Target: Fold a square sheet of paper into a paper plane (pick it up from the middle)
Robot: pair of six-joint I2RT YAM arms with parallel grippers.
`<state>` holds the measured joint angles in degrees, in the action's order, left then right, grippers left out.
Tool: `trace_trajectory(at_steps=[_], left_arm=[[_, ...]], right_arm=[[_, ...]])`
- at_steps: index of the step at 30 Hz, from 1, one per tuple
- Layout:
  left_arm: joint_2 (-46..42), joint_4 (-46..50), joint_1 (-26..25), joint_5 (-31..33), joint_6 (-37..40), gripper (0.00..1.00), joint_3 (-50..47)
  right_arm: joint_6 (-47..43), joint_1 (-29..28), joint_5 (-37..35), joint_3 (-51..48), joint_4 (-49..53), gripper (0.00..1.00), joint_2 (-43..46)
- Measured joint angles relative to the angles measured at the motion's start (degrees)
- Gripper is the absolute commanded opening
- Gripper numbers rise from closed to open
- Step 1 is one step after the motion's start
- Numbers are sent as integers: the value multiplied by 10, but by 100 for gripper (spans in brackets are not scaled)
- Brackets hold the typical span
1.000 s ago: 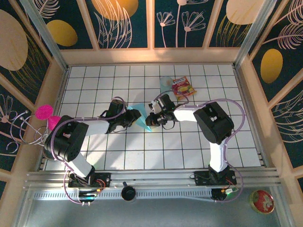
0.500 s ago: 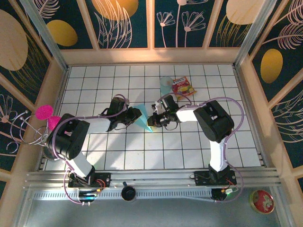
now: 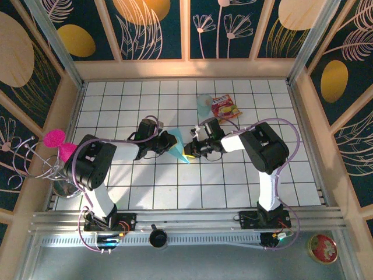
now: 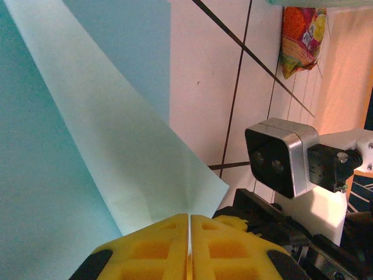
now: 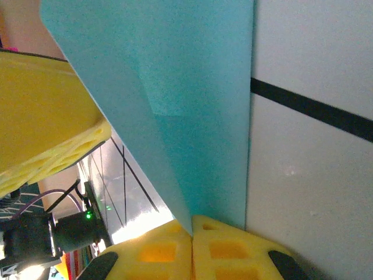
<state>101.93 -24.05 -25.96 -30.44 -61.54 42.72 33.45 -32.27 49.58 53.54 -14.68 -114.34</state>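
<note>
Mid-frame on the white tiled table [image 3: 145,192], the left gripper [image 4: 189,219] and right gripper [image 5: 192,224] face each other, the right one clamped tight on the teal paper [image 3: 178,149], which is folded to a point. A snack packet [image 3: 224,107] lies above and to the right.

White tiled floor [image 3: 233,186], dark floral walls [image 3: 157,35], seemingly wooden frames [image 3: 185,29].

The white tiled table [image 3: 233,186] carries a red-and-yellow snack packet [image 3: 224,107] beside a pale blue cup [image 3: 203,104].
</note>
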Motion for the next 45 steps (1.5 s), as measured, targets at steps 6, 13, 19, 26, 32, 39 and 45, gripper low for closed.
trace_trajectory(at_steps=[6,13,19,26,32,39,45], left_arm=[[12,-6,-3,-13,0,7,5],[33,-7,-5,-21,5,7,18],[46,-6,-5,-21,12,7,31],[53,4,-5,-20,20,7,49],[57,10,-5,-19,26,7,51],[57,16,-5,-17,29,8,53],[57,16,-5,-9,31,8,53]], right_arm=[[16,2,10,-7,-18,9,-3],[21,4,15,-7,-22,9,-5],[25,4,16,-7,-23,12,-6],[28,4,19,-7,-26,18,-3],[27,4,16,-9,-25,14,-2],[30,3,5,-10,-23,8,-2],[32,10,4,-11,-18,7,-2]])
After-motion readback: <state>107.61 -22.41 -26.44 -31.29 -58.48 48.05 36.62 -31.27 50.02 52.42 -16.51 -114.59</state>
